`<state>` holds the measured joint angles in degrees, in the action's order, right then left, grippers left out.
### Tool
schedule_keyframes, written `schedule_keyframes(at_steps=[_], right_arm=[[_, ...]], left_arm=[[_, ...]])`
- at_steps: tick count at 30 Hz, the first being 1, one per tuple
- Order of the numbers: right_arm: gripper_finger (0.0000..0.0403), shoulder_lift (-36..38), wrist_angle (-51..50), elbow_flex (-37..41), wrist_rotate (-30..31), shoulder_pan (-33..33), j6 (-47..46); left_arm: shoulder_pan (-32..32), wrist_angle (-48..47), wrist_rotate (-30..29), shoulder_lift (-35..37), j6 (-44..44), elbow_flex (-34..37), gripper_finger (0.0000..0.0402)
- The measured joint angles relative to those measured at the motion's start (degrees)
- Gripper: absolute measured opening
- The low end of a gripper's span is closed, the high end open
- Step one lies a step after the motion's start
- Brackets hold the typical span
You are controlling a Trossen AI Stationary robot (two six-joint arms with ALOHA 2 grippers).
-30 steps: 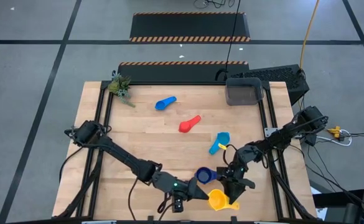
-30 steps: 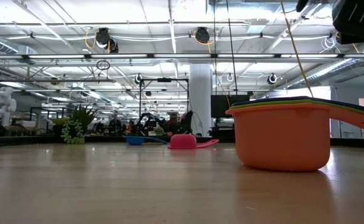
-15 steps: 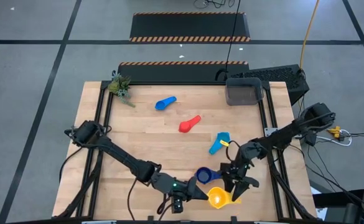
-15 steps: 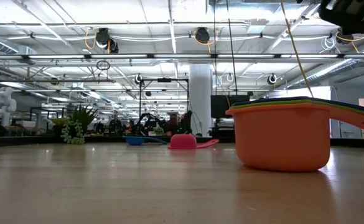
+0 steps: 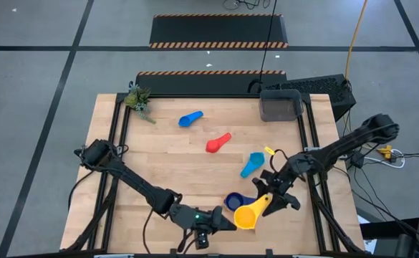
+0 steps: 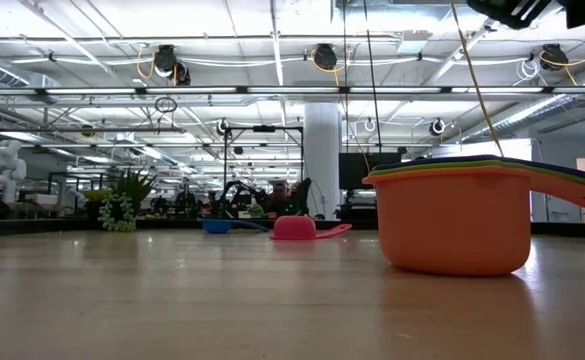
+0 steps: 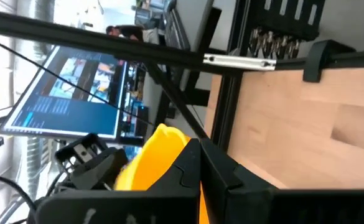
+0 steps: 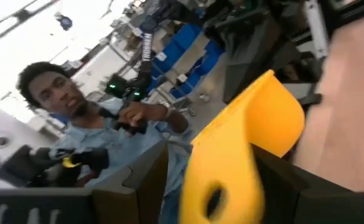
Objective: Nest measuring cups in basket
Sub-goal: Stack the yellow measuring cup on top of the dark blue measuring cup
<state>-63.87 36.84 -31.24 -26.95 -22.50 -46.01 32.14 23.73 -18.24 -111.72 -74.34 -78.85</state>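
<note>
Worktop (image 5: 159, 165), pale wood in a black frame. Dark grey basket (image 5: 280, 106) at far right corner, empty as far as visible, well apart from all cups.

Cups scattered: blue cup (image 5: 190, 118) far centre, red cup (image 5: 218, 142) mid-worktop, light blue cup (image 5: 252, 164) right of centre, navy cup (image 5: 233, 201) near edge. Low view shows an orange cup (image 6: 457, 228) with green and dark rims stacked inside it, already nested.

Yellow cup (image 5: 248, 214) at near edge, beside the navy one. Right gripper (image 5: 272, 200) has its fingers either side of the yellow handle; right wrist view shows the handle between them, fingers partly open, grip looks loose. Left gripper (image 5: 220, 222) closed tight, just beside the yellow bowl; cannot tell whether it pinches the rim.

Handling, my judgement: light, stiff, slick plastic; handle is the natural hold, bowl may swing.

Obstacles: small green plant (image 5: 138, 99) far left, keyboard (image 5: 316, 87) behind the basket. A person shows beyond the worktop.
</note>
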Motion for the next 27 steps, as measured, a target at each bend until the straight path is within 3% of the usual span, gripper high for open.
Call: schedule_keyframes(at_steps=[12, 27], right_arm=[[0.0187, 0.67, -5.93, 0.00, 1.81, -0.04, 2.58], [0.0187, 0.63, -17.03, 0.02, 12.11, -0.07, 8.24]], left_arm=[[-0.12, 0.14, -1.88, 0.00, 0.99, -0.02, 0.0001], [-1.71, -8.45, -6.74, 0.02, 7.97, -0.09, 0.0001]])
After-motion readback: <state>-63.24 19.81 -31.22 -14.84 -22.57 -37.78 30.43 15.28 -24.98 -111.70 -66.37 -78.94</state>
